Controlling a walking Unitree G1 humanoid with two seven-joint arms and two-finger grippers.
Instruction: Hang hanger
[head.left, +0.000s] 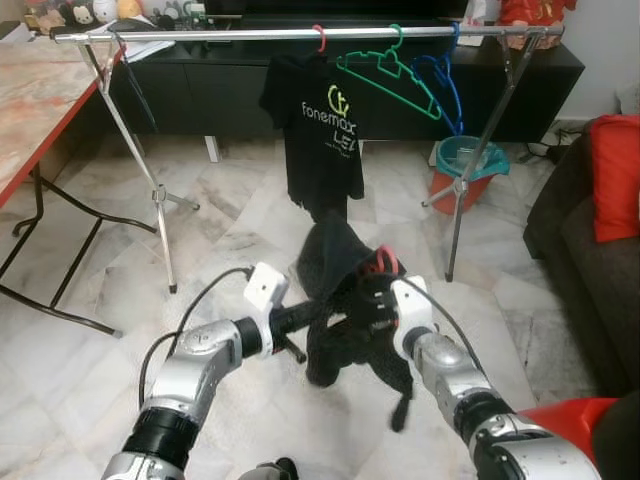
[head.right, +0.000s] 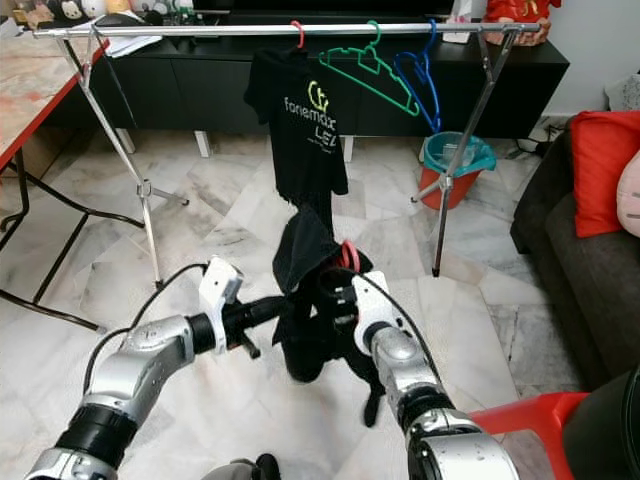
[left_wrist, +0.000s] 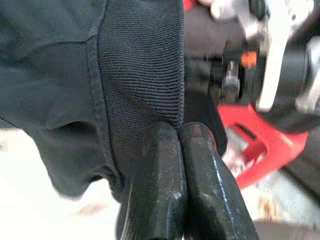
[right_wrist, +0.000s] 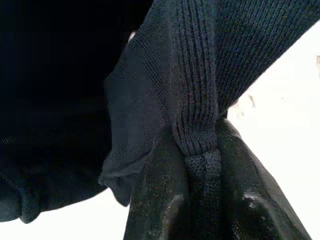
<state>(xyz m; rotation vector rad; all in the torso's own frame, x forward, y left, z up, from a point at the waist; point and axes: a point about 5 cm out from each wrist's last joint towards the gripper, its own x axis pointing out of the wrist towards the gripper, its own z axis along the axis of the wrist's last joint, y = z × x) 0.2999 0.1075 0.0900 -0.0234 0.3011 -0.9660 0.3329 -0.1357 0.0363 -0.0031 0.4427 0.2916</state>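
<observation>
The left gripper (left_wrist: 182, 132) is clamped on the ribbed collar of a dark garment (head.left: 340, 300), its two black fingers pressed together with only the cloth's edge between them; the right gripper (right_wrist: 202, 150) is likewise pinched shut on a fold of ribbed hem. The garment hangs bunched between the two arms, low over the marble floor (head.left: 100, 380), and a red hanger (head.left: 381, 262) pokes out at its top beside the right wrist; how far the hanger sits inside the cloth cannot be told.

The rail (head.left: 300, 34) stands well ahead and above; the load has yet to be lifted and carried there. The chief risk, as it looks, is that both grips are on cloth and not on the hanger itself; if the garment slides or the collar slips from the pinch, the hanger could drop out or tilt so its hook misses the rail. A trailing sleeve hangs low near the floor and might snag or be trodden on as the robot walks.

On the rail hang a black printed shirt (head.left: 322, 140), a green hanger (head.left: 390, 75) and a blue hanger (head.left: 440, 80), so free space is mostly toward the left; the shirt hangs directly in the path. A red bucket (head.left: 462, 172) sits by the rack's right leg; a table (head.left: 30, 100) stands left, a sofa (head.left: 590, 260) right.
</observation>
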